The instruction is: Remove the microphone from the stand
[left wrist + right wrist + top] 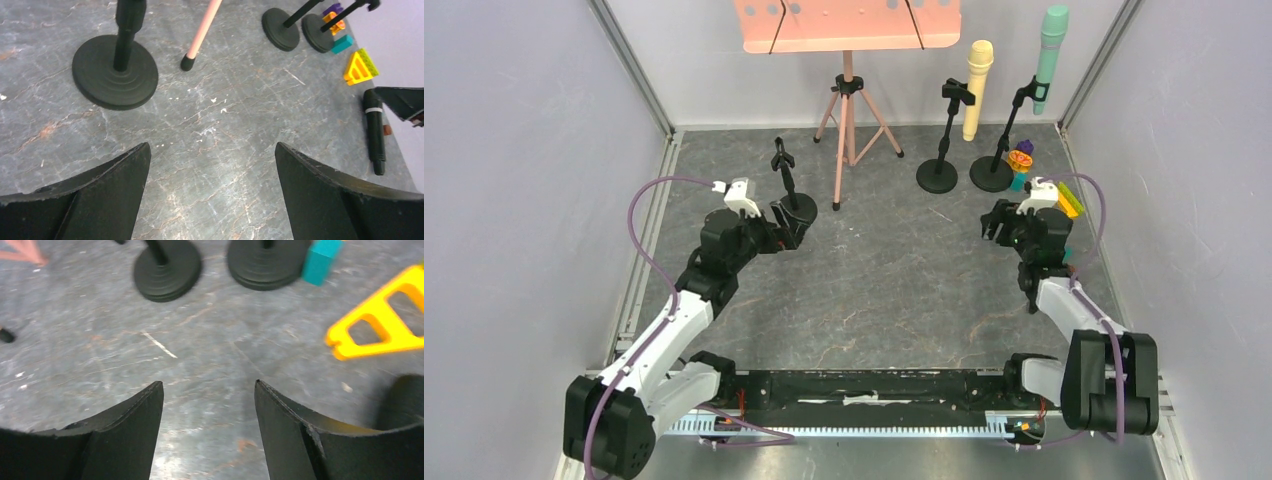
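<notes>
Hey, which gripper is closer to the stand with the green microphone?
Right. The right gripper is just in front of the green microphone stand; the left gripper is across the table, beside the empty stand.

— How do the two arms stand now?
— The left arm (679, 315) reaches forward and inward. The right arm (1064, 300) stays on its own side, bent more upright.
— And the grippers?
— The left gripper (212, 150) has its jaws wide apart. The right gripper (208, 385) also, a little narrower.

End effector (211, 146) spread; stand base (115, 72) upper left; microphone (375, 132) lying right.
</notes>
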Robot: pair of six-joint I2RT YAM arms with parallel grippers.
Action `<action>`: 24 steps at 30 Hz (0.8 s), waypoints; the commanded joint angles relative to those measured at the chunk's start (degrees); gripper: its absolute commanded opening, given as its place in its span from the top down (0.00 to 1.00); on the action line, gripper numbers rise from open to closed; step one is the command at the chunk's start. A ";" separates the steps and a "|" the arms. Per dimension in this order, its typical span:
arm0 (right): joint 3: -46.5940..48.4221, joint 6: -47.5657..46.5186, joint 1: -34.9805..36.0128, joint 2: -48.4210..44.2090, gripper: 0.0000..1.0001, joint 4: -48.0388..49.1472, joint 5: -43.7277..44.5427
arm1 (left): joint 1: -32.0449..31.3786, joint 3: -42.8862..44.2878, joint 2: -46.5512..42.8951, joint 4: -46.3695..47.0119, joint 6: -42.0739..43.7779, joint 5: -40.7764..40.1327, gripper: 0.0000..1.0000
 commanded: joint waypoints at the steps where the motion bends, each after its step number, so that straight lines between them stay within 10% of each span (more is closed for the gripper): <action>1: 1.10 0.57 3.73 2.10 0.28 12.37 -8.75 | 0.01 -0.21 -1.92 5.53 -1.57 4.62 0.00; 24: 27.64 -6.18 9.87 22.64 0.35 12.21 -4.06 | 0.01 -1.98 -0.86 8.02 -2.84 7.22 0.00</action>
